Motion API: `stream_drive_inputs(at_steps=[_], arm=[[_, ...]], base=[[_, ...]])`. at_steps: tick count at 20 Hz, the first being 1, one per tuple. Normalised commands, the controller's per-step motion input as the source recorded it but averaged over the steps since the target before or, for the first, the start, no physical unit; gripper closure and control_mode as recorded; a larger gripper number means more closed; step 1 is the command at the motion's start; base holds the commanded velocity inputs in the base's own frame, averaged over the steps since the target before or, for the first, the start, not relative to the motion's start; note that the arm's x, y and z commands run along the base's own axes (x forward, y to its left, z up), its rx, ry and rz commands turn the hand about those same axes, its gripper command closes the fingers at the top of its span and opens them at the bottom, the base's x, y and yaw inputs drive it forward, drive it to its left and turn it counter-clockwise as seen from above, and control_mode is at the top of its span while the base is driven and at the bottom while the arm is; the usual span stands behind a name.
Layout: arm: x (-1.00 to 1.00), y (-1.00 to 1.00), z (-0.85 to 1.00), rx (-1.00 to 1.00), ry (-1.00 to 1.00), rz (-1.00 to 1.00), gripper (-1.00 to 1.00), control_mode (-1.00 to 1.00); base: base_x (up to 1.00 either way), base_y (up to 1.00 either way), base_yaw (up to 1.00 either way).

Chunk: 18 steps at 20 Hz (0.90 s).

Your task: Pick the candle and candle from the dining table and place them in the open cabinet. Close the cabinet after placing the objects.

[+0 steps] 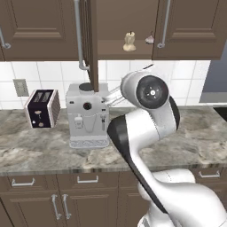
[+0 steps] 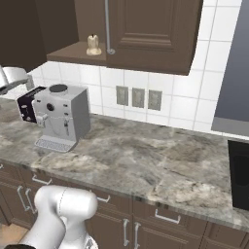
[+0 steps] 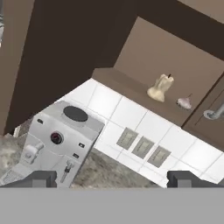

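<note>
The cabinet [image 1: 119, 49] hangs above the counter with its left door [image 1: 88, 40] swung open, edge-on to me. On its shelf stands the short cream candle [image 1: 129, 42] [image 2: 93, 45] [image 3: 160, 87]. A smaller pinkish candle [image 1: 150, 40] [image 3: 184, 103] sits just to its right on the same shelf. In the hand view my gripper [image 3: 112, 179] is open, its fingertips [image 3: 41, 178] wide apart and nothing between them. It is a little above and in front of the shelf [image 3: 127, 85], looking down at it. The dining table is out of view.
A silver coffee machine [image 1: 88, 115] [image 2: 61, 116] stands on the marbled counter [image 1: 44, 150] right under the open door, with a toaster [image 1: 42, 108] to its left. Wall outlets [image 2: 138, 97] sit on the tiled backsplash. A dark cooktop [image 2: 240, 175] lies at the far right.
</note>
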Motion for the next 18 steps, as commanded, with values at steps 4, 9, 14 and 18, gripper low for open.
stream_drive_inputs(at_steps=[4, 9, 14, 18], arm=[[-0.04, 0.55, 0.00, -0.07, -0.06, 0.00, -1.00, -1.00], [-0.03, 0.55, 0.00, -0.03, -0.04, 0.00, -1.00, -1.00], [0.00, 0.54, 0.01, -0.01, -0.02, 0.00, -1.00, -1.00], [0.00, 0.48, 0.00, 0.00, 0.00, 0.03, -1.00, -1.00]], base=[[0.00, 0.00, 0.00], [0.00, 0.00, 0.00], [0.00, 0.00, 0.00], [0.00, 0.00, 0.00]])
